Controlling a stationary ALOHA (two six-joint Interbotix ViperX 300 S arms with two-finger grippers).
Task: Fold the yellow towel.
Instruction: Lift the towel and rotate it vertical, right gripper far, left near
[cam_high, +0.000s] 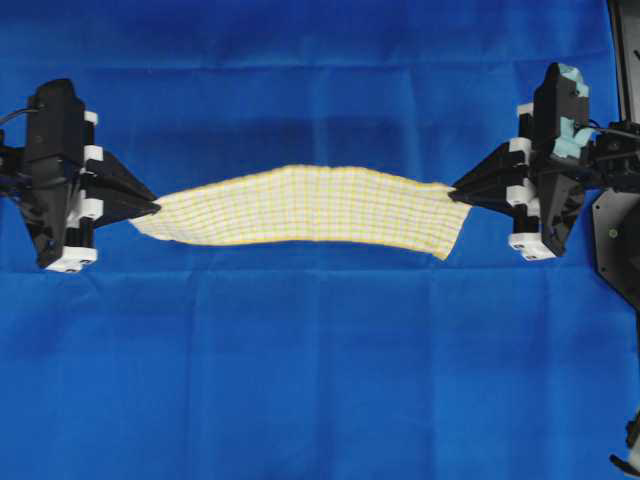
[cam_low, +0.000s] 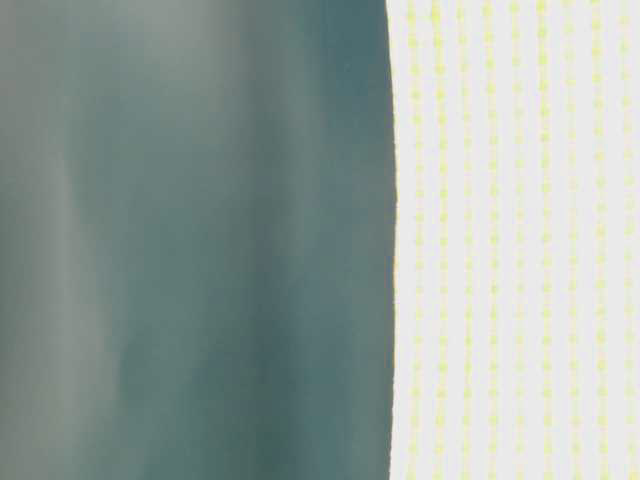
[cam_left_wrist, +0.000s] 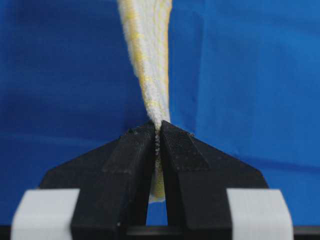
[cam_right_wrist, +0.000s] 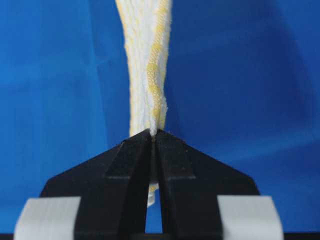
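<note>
Left gripper (cam_high: 155, 208): sitting at the left side of the overhead view, pointing inward toward the middle; its jaws are pressing together on one end of the yellow towel (cam_high: 300, 205). The left wrist view is showing the black fingers (cam_left_wrist: 132, 160) pinching the bunched cloth edge between them, with a short tail of fabric showing behind the tips.

Yellow towel: hanging stretched between the two grippers, over the blue cloth (cam_high: 320, 380). It is spanning the middle of the overhead view as a long band, sagging a little along its lower edge, and its shadow is falling on the blue surface beneath. The lower right corner is drooping just beside the right gripper's tip. In the table-level view the checked fabric is filling the right part of the picture, close and blurred; nothing further is readable there.

Right gripper (cam_high: 455, 188): sitting at the right side of the overhead view, pointing inward; its jaws are clamping the opposite end of the towel. The right wrist view is showing the fingers (cam_right_wrist: 177, 160) meeting on the gathered, twisted edge of the cloth.

Blue cloth: lying flat with faint creases, covering the whole work surface under both arms.
</note>
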